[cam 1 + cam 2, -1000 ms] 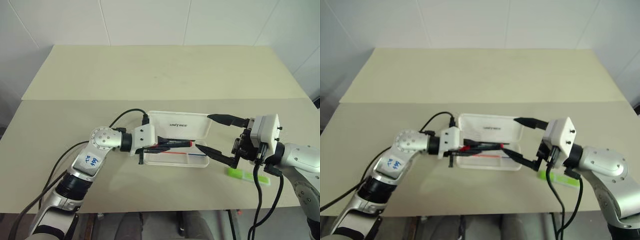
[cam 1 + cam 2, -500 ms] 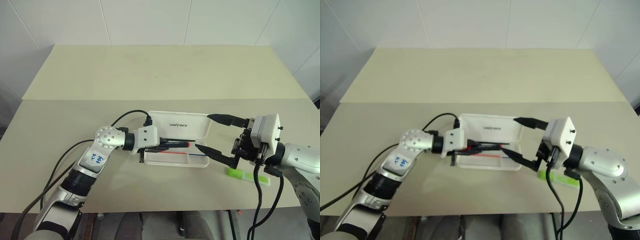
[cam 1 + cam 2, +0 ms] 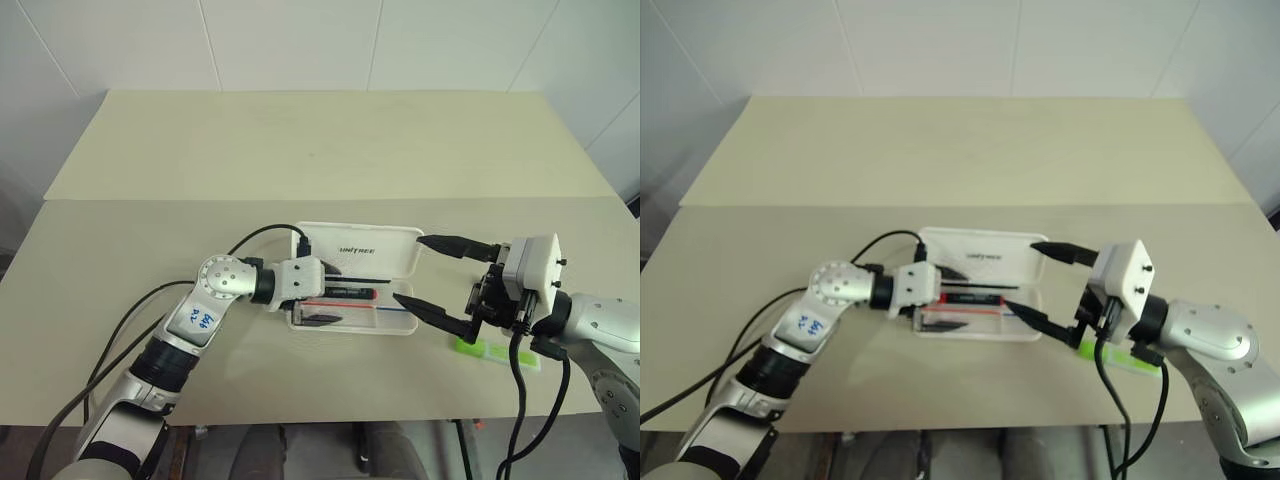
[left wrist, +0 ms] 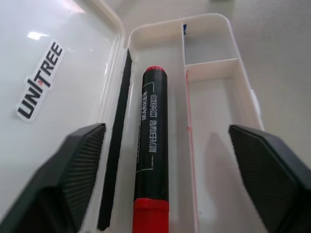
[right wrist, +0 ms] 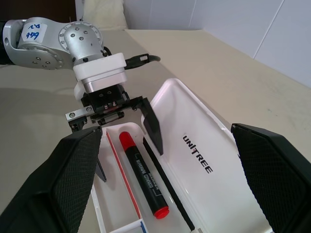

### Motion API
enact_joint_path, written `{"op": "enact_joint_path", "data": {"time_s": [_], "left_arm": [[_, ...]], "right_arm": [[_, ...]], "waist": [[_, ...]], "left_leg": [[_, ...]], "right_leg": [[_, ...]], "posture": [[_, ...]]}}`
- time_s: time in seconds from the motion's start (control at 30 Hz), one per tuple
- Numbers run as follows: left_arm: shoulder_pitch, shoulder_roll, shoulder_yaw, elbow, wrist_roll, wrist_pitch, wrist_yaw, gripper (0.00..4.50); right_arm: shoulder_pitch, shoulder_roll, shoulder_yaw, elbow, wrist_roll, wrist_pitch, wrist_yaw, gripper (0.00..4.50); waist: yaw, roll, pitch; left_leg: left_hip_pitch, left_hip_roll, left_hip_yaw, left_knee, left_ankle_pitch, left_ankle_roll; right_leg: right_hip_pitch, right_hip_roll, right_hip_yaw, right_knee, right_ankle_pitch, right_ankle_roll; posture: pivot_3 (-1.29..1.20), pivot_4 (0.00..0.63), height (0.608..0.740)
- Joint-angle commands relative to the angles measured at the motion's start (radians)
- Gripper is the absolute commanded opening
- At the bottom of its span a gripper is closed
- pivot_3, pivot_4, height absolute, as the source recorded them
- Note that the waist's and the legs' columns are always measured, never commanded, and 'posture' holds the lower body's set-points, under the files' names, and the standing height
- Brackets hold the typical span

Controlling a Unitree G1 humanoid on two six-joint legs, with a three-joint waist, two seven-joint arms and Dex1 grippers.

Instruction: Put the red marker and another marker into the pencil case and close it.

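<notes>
Lighting bright, even, from overhead. Soft shadows under both arms on the tabletop (image 3: 300, 150). Small glare patch on the case (image 4: 36, 35) lid. Fingers (image 4: 80, 165) in both wrist views close and soft-focused. Left head view sharp, right one blurry.

Silver arms, white wrist housings, black cables.

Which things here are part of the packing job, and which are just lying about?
Job: red marker, lying in the open pencil case; green marker on the table, beside the case.
Lying about: nothing else.
</notes>
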Motion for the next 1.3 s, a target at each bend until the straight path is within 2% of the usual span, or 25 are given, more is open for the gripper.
{"op": "enact_joint_path", "data": {"time_s": [0.03, 0.4, 0.57, 0.73, 0.93, 1.2, 1.3], "left_arm": [[0.006, 0.004, 0.026, -0.069, -0.035, 0.03, -0.008, 4.48], [0.106, 0.123, 0.174, -0.318, -0.267, 0.232, -0.086, 4.48], [0.17, 0.207, 0.288, -0.42, -0.384, 0.277, -0.12, 4.48], [0.251, 0.251, 0.382, -0.506, -0.513, 0.338, -0.125, 4.48], [0.321, 0.288, 0.431, -0.579, -0.59, 0.375, -0.109, 4.48], [0.337, 0.31, 0.41, -0.606, -0.607, 0.371, -0.115, 4.48], [0.312, 0.31, 0.398, -0.597, -0.613, 0.374, -0.119, 4.48]], "right_arm": [[0.007, -0.01, -0.035, -0.041, 0.016, -0.014, 0.006, 4.5], [0.097, -0.023, -0.108, 0.027, 0.024, -0.015, 0.058, 4.5], [0.216, -0.039, -0.211, 0.108, -0.017, -0.039, 0.11, 4.5], [0.334, -0.068, -0.296, 0.167, -0.054, -0.068, 0.182, 4.5], [0.424, -0.105, -0.367, 0.186, -0.054, -0.049, 0.254, 4.5], [0.433, -0.107, -0.319, 0.229, -0.054, -0.013, 0.281, 4.5], [0.394, -0.11, -0.253, 0.335, -0.108, -0.073, 0.319, 4.5]], "waist": [[0.0, 0.0, 0.0], [-0.001, 0.0, 0.0], [0.0, 0.0, 0.0], [-0.001, 0.0, 0.0], [-0.003, 0.0, 0.0], [-0.003, -0.001, 0.0], [-0.004, -0.001, 0.0]], "left_leg": [[0.0, 0.0, 0.0, 0.0, 0.0, 0.0], [0.0, 0.0, 0.0, 0.0, 0.0, 0.0], [0.0, 0.0, 0.0, 0.0, 0.0, 0.0], [0.0, 0.0, 0.0, 0.0, 0.0, 0.0], [0.003, 0.0, 0.002, 0.0, 0.0, 0.0], [0.005, 0.0, 0.005, 0.002, 0.001, 0.0], [0.005, 0.0, 0.005, 0.002, 0.001, 0.0]], "right_leg": [[0.0, 0.0, 0.0, 0.0, 0.0, 0.0], [0.0, 0.0, 0.0, 0.0, 0.0, -0.001], [0.0, 0.0, 0.0, 0.0, -0.001, -0.002], [0.0, 0.0, 0.0, 0.0, -0.001, -0.003], [0.002, 0.0, 0.003, 0.0, -0.005, -0.01], [0.002, 0.0, 0.007, 0.0, -0.005, -0.011], [0.002, 0.0, 0.007, -0.001, -0.005, -0.011]], "posture": [[0.0, 0.15, 0.74], [0.0, 0.15, 0.74], [0.0, 0.15, 0.74], [0.0, 0.15, 0.74], [0.0, 0.15, 0.74], [0.0, 0.15, 0.74], [0.0, 0.15, 0.74]]}}
